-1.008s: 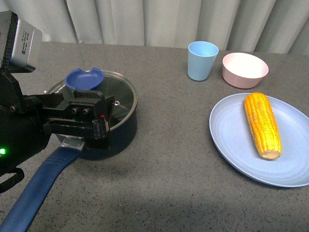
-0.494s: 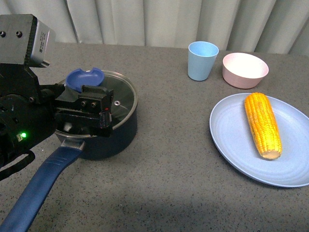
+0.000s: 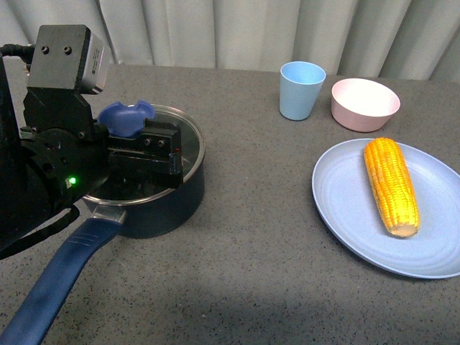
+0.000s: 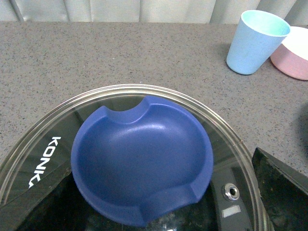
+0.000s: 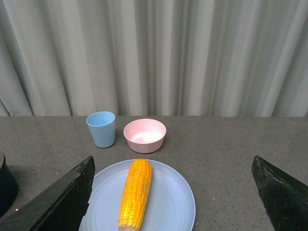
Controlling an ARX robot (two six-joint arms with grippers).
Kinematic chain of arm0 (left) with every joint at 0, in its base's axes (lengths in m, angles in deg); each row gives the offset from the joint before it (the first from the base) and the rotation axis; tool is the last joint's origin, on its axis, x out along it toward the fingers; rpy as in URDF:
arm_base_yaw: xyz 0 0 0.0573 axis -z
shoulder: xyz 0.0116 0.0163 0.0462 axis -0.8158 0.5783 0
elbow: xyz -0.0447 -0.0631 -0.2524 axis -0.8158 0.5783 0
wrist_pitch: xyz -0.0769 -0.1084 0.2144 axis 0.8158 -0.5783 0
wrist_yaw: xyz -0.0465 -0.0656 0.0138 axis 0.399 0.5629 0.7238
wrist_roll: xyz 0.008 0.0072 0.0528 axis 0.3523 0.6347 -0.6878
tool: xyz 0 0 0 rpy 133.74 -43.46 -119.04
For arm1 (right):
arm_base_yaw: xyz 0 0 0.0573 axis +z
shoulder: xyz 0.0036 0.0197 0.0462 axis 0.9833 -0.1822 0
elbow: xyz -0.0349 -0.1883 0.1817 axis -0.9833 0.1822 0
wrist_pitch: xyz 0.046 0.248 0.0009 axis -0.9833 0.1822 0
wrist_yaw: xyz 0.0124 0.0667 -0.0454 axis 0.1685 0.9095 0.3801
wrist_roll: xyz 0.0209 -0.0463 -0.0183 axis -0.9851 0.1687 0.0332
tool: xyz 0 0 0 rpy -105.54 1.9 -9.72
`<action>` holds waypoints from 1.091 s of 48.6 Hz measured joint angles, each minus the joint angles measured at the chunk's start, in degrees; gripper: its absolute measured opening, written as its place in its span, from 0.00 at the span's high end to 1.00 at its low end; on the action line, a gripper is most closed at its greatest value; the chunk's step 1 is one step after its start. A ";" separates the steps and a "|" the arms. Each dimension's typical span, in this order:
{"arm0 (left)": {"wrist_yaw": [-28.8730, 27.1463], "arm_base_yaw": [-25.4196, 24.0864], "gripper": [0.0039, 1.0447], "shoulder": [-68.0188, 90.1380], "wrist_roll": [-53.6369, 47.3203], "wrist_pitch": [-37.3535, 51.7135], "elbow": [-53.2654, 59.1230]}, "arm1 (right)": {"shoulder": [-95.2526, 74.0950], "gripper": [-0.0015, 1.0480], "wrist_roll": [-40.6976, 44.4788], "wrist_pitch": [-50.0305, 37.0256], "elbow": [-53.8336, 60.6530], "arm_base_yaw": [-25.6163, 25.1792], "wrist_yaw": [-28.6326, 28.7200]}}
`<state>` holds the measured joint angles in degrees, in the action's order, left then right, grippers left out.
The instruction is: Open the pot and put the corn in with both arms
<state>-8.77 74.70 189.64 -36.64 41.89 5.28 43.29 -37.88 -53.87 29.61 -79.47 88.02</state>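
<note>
The dark navy pot (image 3: pixel 169 198) stands at the left with its glass lid (image 3: pixel 188 141) on and a long blue handle (image 3: pixel 50 291). My left gripper (image 3: pixel 159 149) hovers open right over the lid, beside the blue knob (image 3: pixel 126 117). In the left wrist view the knob (image 4: pixel 142 168) fills the middle, with the left gripper (image 4: pixel 144 199) open around it and one finger (image 4: pixel 284 187) off to the side. The corn (image 3: pixel 390 185) lies on a blue plate (image 3: pixel 345 212). My right gripper (image 5: pixel 173 192) is open, back from the corn (image 5: pixel 136 192), and out of the front view.
A light blue cup (image 3: pixel 301 89) and a pink bowl (image 3: pixel 364 103) stand behind the plate at the back of the dark speckled table. A grey curtain hangs behind the table. The pot's rim (image 5: pixel 6 185) shows at the edge of the right wrist view.
My left arm has moved away from me and to the right over the lid, bringing the open gripper up to the blue knob. Pot, lid and corn have not moved.
</note>
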 joint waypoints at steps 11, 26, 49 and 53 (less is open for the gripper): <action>-0.20 -0.15 0.06 1.95 0.26 -1.25 -3.67 | 0.00 0.09 0.00 0.00 0.00 0.00 0.00; -0.81 -0.63 0.23 3.72 0.85 -2.05 -5.95 | 0.00 0.09 0.00 0.00 0.00 0.00 0.00; -0.59 -1.11 0.42 2.75 1.95 -1.55 -5.22 | 0.00 0.09 0.00 0.00 0.00 0.00 0.00; -0.50 -1.29 0.42 1.03 3.08 -2.38 -4.90 | 0.00 0.09 0.00 0.00 0.00 0.00 0.00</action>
<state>-9.27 73.41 190.67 -33.56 39.50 0.38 43.29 -37.88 -53.87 29.61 -79.47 88.02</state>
